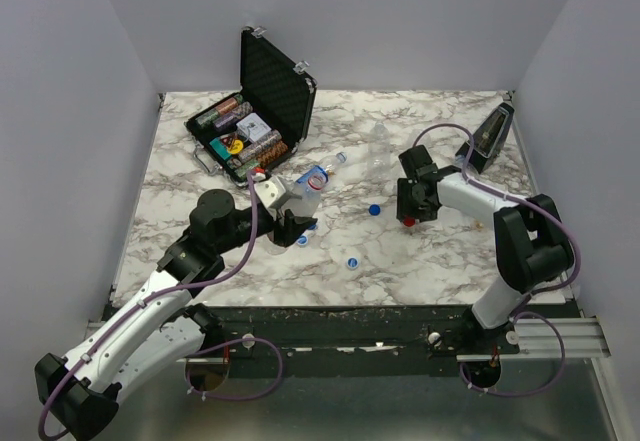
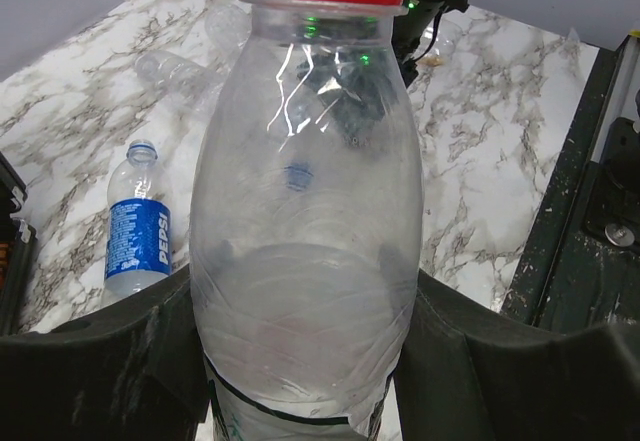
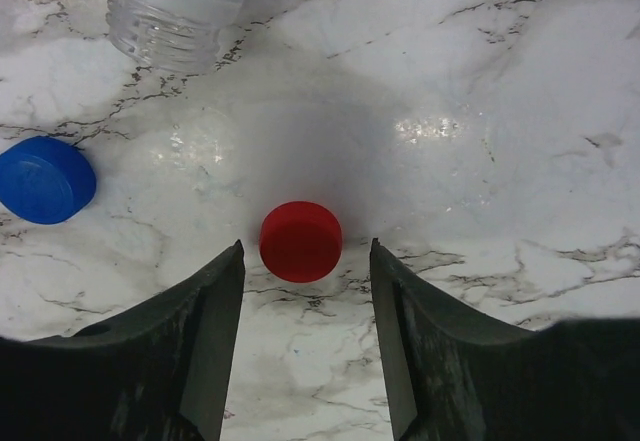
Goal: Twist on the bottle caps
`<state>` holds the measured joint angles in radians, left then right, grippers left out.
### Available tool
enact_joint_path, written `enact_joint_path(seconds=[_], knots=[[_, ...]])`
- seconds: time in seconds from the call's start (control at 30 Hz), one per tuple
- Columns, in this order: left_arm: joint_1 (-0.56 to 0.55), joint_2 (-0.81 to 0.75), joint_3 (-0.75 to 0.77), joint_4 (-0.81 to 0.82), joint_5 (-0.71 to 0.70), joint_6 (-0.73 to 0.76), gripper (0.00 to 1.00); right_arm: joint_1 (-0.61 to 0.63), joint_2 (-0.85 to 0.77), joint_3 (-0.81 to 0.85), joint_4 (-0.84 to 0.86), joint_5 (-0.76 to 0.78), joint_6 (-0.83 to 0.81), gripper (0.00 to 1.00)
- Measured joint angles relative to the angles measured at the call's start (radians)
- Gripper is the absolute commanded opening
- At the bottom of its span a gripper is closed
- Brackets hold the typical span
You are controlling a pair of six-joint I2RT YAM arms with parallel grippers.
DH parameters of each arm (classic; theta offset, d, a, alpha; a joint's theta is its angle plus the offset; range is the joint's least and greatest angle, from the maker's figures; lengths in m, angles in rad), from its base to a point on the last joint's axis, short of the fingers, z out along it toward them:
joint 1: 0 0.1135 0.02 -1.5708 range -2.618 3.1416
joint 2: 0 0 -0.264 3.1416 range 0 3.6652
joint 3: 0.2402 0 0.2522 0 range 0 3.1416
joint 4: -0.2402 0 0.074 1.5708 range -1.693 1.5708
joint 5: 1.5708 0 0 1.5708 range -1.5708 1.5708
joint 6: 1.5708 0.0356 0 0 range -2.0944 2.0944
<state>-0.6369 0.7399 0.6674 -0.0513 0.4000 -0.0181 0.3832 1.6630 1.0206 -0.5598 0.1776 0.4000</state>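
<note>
Now the left jaws clamp a clear red-topped bottle, the right jaws open astride a round red cap.

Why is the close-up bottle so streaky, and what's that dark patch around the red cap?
Left wrist view: glare streaks white across the clear bottle, with green glints near its neck. Right wrist view: a soft shadow pools around the red cap, and the glossy table shows bright spots.
</note>
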Motion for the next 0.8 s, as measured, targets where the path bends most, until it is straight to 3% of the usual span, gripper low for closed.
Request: enact_joint_path(seconds=[0.27, 0.53, 0.67, 0.8], knots=[[0.000, 0.000, 0.000, -0.001, -0.002, 0.026, 0.66, -0.006, 0.040, 0.000, 0.010, -0.007, -0.007, 0.49], [0.000, 0.001, 0.000, -0.002, -0.002, 0.033, 0.66, -0.006, 0.042, 0.002, 0.014, -0.009, -0.008, 0.49], [0.000, 0.001, 0.000, -0.003, -0.002, 0.034, 0.66, -0.006, 0.042, 0.002, 0.014, -0.010, -0.008, 0.58], [0.000, 0.002, 0.000, -0.003, -0.002, 0.035, 0.66, -0.006, 0.042, 0.003, 0.016, -0.013, -0.009, 0.61]])
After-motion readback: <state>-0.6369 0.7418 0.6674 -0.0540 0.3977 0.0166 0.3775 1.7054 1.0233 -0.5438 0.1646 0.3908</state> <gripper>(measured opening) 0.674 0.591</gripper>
